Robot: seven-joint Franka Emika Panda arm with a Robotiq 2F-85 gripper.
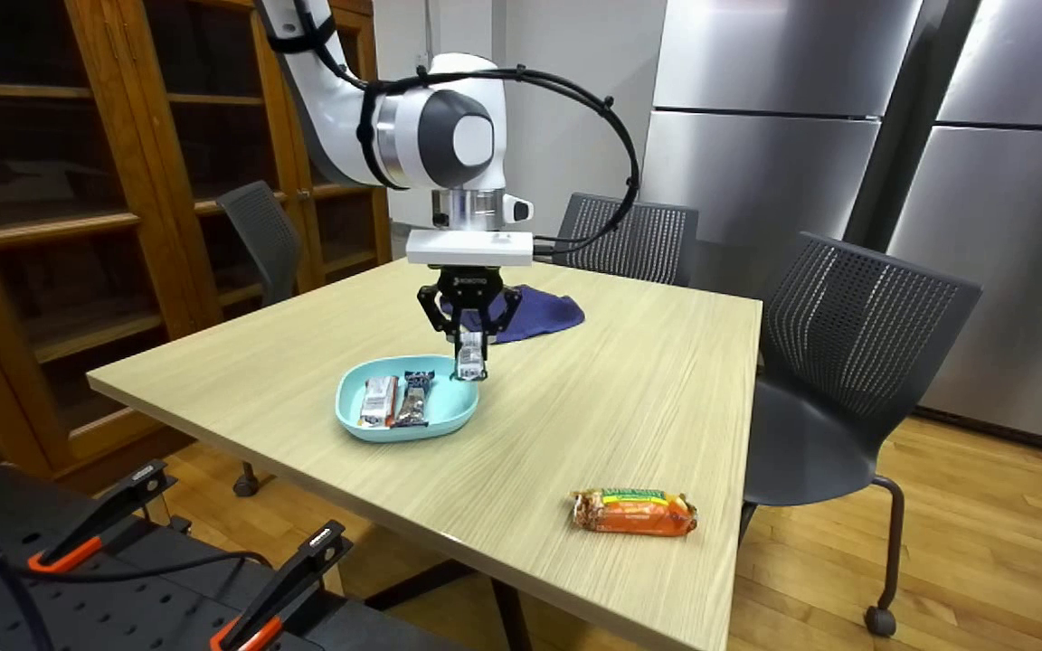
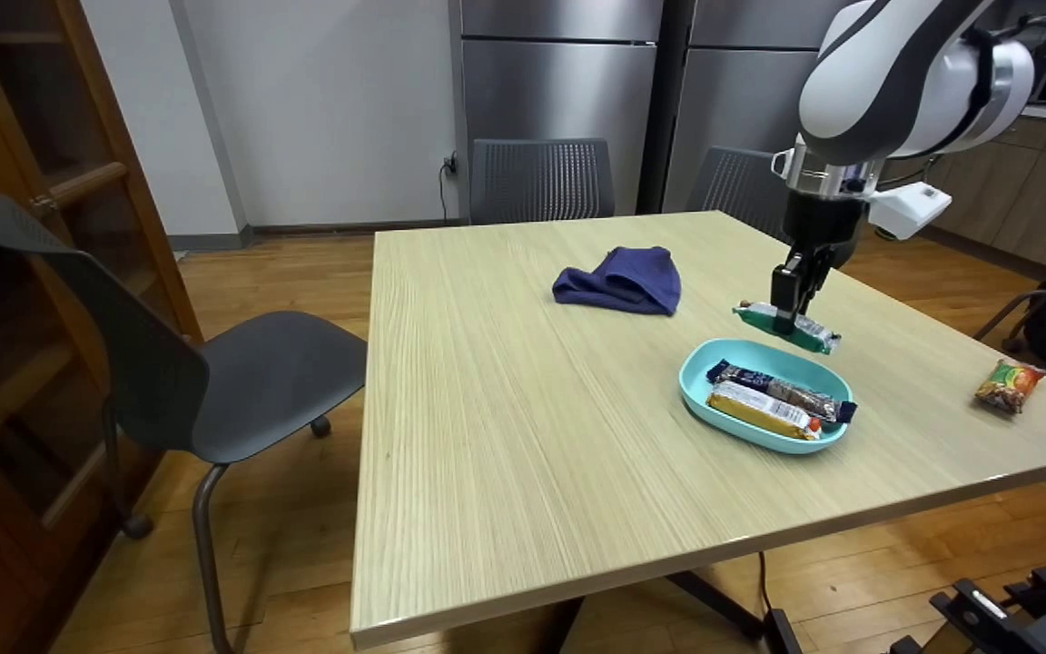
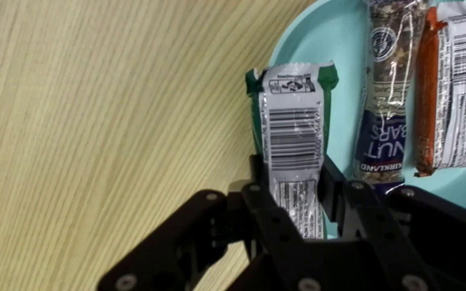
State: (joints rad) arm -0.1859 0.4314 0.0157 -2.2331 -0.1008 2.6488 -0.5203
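My gripper [image 1: 470,369] is shut on a bar in a green and white wrapper [image 3: 293,129]. Its fingers [image 3: 291,176] press the bar's two long sides, with the barcode side towards the wrist camera. In an exterior view the green bar [image 2: 814,337] is held above the table, beside and behind the turquoise tray [image 2: 694,391]. In the wrist view it overlaps the tray's edge [image 3: 340,52]. In the tray lie a nut bar in a clear and dark blue wrapper [image 3: 388,93] and a bar in a white, orange and yellow wrapper [image 3: 465,109], side by side.
An orange, green and yellow snack packet [image 1: 634,513] lies near a table corner; it also shows in an exterior view [image 2: 1010,386]. A crumpled dark blue cloth [image 2: 623,280] lies on the wooden table [image 2: 487,436]. Dark chairs [image 1: 833,380] stand around the table.
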